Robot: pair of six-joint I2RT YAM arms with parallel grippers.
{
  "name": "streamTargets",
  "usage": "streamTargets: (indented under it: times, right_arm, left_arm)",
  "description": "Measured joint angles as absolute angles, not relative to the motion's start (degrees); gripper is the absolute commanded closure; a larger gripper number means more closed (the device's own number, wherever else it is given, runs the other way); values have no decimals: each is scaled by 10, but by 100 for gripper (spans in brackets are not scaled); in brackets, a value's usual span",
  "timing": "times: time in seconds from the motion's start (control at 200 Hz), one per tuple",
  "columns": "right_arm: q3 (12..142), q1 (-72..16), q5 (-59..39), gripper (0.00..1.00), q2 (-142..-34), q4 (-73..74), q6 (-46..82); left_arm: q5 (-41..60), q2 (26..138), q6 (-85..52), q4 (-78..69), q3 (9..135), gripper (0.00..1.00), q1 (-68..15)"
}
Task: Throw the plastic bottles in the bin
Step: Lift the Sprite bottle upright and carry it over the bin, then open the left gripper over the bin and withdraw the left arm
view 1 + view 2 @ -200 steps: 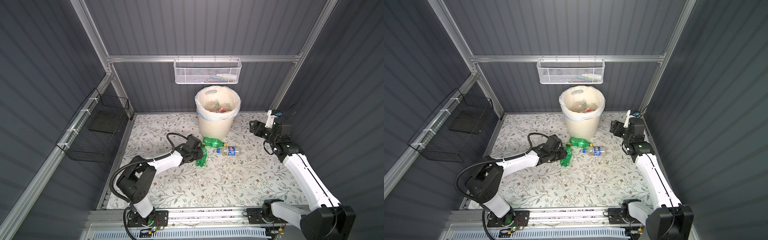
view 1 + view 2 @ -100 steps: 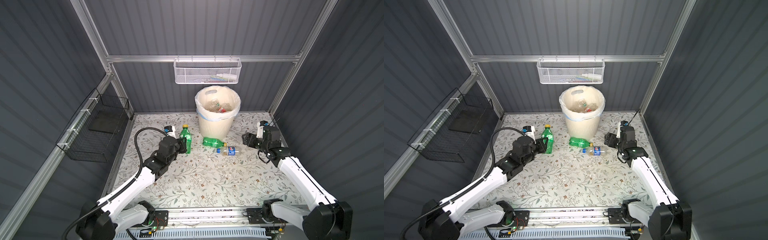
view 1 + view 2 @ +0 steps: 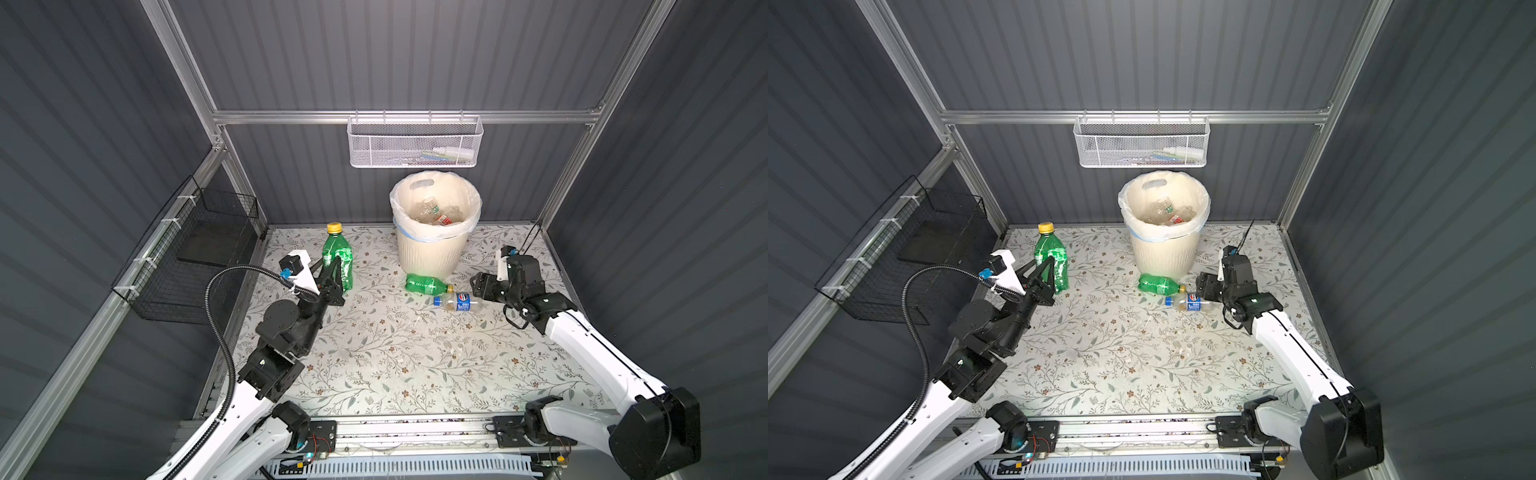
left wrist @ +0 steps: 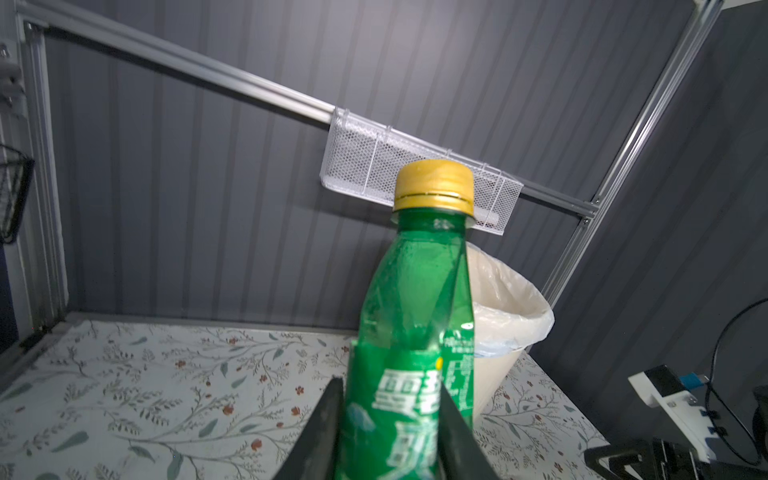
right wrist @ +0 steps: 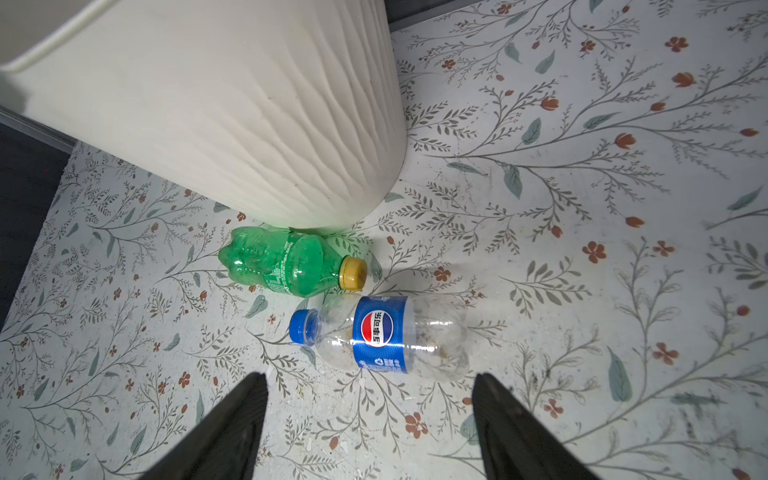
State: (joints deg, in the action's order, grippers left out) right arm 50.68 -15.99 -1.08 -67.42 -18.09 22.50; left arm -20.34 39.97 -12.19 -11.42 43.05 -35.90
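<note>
Bottles in bin (image 3: 434, 214): a few clear ones lay inside the bin (image 3: 430, 253), on its white liner.
Held bottle (image 3: 337, 259): green with a yellow cap and a creased body, it stood upright to the left of the bin and apart from it. Whether its base met the mat (image 3: 395, 353) could not be told.
Left claw (image 4: 388, 419): was clamped on the held bottle at the label, one finger pressed on each side, with the neck and cap standing clear above the fingers.
Lying green bottle (image 5: 282, 266): was on its side on the mat at the foot of the bin. Its base was just beside the bin wall and its yellow cap pointed away.
Blue-label bottle (image 5: 382, 332): clear with a blue cap, it lay on its side on the mat just beside the lying green bottle's cap.
Right claw (image 5: 370, 376): jaws were wide apart and held nothing. It was low over the mat with the blue-label bottle just ahead of the fingertips, and no contact showed.
Mesh basket (image 3: 413, 143): white, it hung on the back rail above the bin.
Black basket (image 3: 199, 257): hung on the left wall.
</note>
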Motion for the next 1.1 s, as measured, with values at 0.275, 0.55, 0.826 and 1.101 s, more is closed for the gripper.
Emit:
streamTargets:
  times: [0.275,0.55,0.826,1.101]
  right_arm:
    - [507,-174,2,20,-670,-180,228]
    - [506,-191,2,19,-668,-175,238]
    - [498,-197,5,10,-665,-210,205]
    - [579,-197,-9,8,-744,-311,80]
  left_arm:
    - [-98,581,-29,-187,659,64,-359]
    - [1,1068,-54,4,1257,0,-359]
    - [-24,1037,-57,125,1120,0,-358]
    - [-82,797,-53,66,928,0,-305]
